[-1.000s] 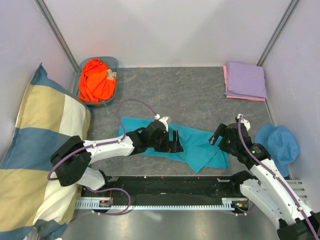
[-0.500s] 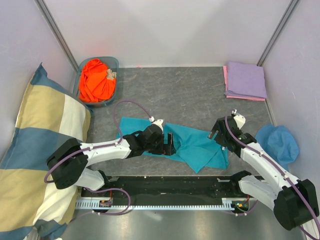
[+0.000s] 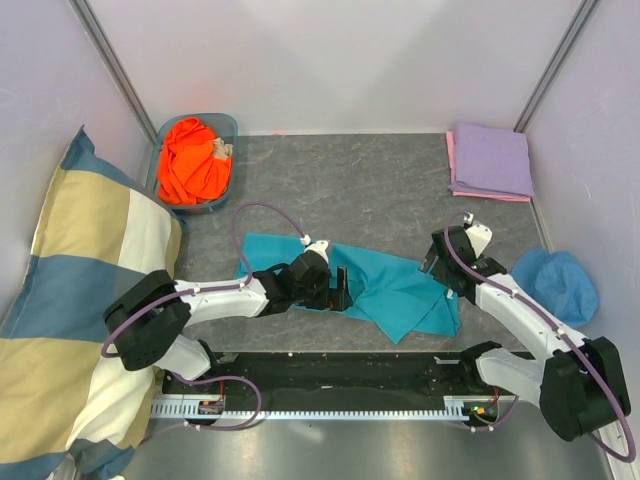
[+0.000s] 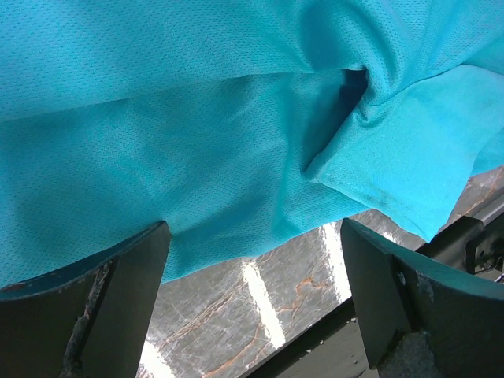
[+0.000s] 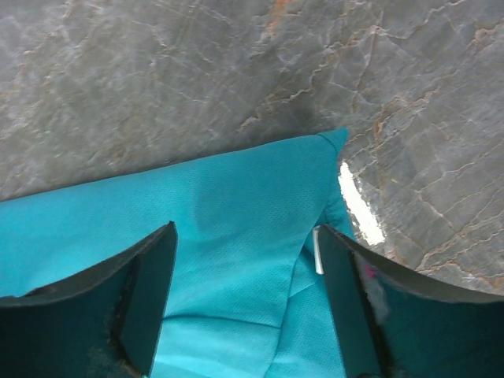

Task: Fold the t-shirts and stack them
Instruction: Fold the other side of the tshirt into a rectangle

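A crumpled teal t-shirt (image 3: 390, 285) lies across the near middle of the table. My left gripper (image 3: 340, 287) is low over its near edge and open. In the left wrist view the cloth (image 4: 197, 118) fills the top, and the left gripper (image 4: 253, 230) has bare table between its fingers. My right gripper (image 3: 435, 262) is open over the shirt's far right corner. The right wrist view shows that corner (image 5: 236, 205) lying under the right gripper (image 5: 244, 232), not pinched. An orange t-shirt (image 3: 193, 160) is bunched at the back left. A folded lavender t-shirt (image 3: 490, 160) rests on a pink one (image 3: 452, 160) at the back right.
The orange shirt sits in a blue basket (image 3: 232, 125). A checked pillow (image 3: 80, 290) leans along the left wall. A blue bucket hat (image 3: 556, 283) lies by the right wall. A black rail (image 3: 330, 370) runs along the near edge.
My right gripper has moved slightly back to the teal shirt's far right corner, its jaws narrowing a little. The left gripper slid slightly left along the shirt's near edge.
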